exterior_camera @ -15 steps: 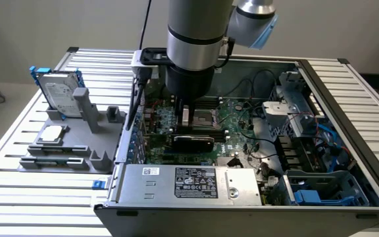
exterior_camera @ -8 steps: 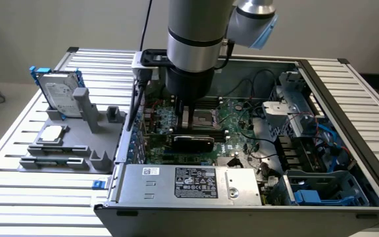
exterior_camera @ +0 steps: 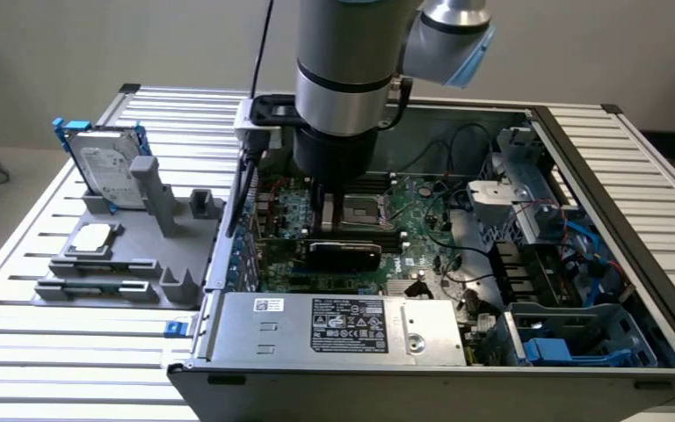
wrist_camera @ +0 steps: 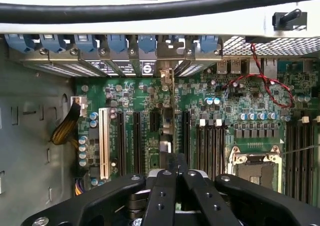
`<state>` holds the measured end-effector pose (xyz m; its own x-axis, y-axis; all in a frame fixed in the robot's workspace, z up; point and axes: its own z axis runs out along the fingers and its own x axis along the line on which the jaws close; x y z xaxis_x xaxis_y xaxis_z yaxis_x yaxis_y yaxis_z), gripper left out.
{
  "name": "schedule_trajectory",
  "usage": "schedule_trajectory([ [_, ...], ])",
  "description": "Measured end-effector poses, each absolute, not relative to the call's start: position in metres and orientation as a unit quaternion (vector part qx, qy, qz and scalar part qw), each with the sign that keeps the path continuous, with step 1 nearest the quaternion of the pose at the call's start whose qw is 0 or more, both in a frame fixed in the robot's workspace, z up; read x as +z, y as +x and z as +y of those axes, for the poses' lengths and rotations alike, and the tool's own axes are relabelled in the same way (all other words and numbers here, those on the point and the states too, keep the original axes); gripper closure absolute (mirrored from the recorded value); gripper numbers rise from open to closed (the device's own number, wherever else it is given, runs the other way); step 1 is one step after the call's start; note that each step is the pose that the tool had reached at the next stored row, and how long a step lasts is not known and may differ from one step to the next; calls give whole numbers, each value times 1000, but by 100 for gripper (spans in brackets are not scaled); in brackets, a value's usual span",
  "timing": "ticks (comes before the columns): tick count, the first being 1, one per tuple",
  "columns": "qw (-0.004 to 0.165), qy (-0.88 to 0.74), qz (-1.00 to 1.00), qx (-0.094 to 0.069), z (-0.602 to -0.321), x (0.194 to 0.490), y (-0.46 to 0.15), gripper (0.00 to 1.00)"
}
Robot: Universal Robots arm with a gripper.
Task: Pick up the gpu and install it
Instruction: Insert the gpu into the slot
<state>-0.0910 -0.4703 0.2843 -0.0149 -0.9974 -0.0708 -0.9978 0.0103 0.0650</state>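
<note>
The computer case (exterior_camera: 619,149) is lying open on a slatted aluminium table (exterior_camera: 32,352), which is standing before a plain light wall (exterior_camera: 80,44). Reading the exterior view as a clock face centred on the case:

- A grey parts fixture (exterior_camera: 115,264) is resting on the slats at 9 o'clock.
- The fixture is carrying a hard drive (exterior_camera: 109,171) in a blue frame at 10 o'clock.
- The power supply (exterior_camera: 337,325) is occupying 6 o'clock.

The gpu (exterior_camera: 344,256) (wrist_camera: 170,111) is standing on edge on the motherboard (exterior_camera: 420,207) near centre. The gripper (exterior_camera: 340,230) (wrist_camera: 175,178) is clenched, with its fingertips meeting at the card's upper edge. Whether it is pinching the card cannot be told.
</note>
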Motion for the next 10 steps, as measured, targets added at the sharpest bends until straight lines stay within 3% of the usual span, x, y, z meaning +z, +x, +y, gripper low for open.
schedule_trajectory([
  [10, 2, -702, 711, 48, -467, 277, -94, 89],
])
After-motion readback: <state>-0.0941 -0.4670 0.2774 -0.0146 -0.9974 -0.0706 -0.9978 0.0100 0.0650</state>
